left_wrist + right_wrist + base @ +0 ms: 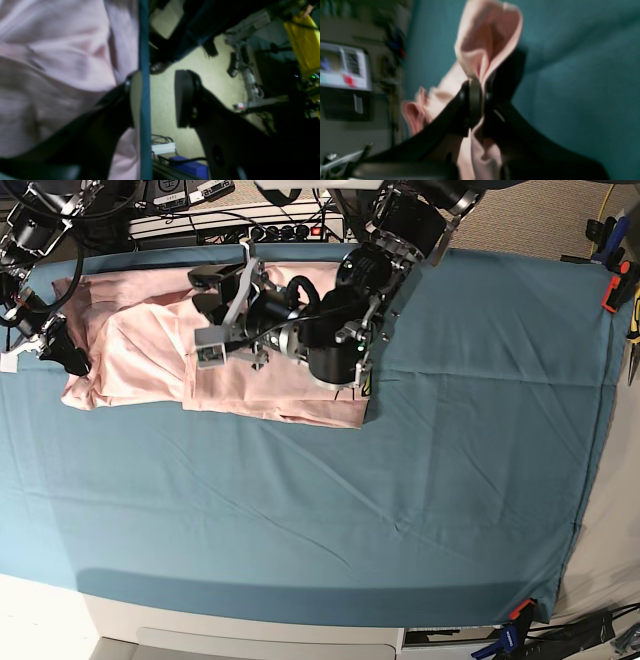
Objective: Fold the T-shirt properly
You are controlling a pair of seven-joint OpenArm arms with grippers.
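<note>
The pale pink T-shirt [140,345] lies crumpled at the far left of the teal table cloth [450,460], plain side up. My right gripper [68,358] is at the shirt's left edge. In the right wrist view it [476,100] is shut on a fold of the pink fabric [485,42], which stands up between the jaws. My left gripper [215,285] hovers over the shirt's far edge. In the left wrist view it [158,97] is open and empty, one finger over the shirt [50,62], the other past the table's edge [144,75].
Black arm links [330,320] cover the shirt's right part. Clamps hold the cloth at the right edge [610,285] and the front corner [515,612]. Cables and gear [250,220] line the back. A power strip [163,148] lies on the floor; a monitor [343,66] stands beside the table.
</note>
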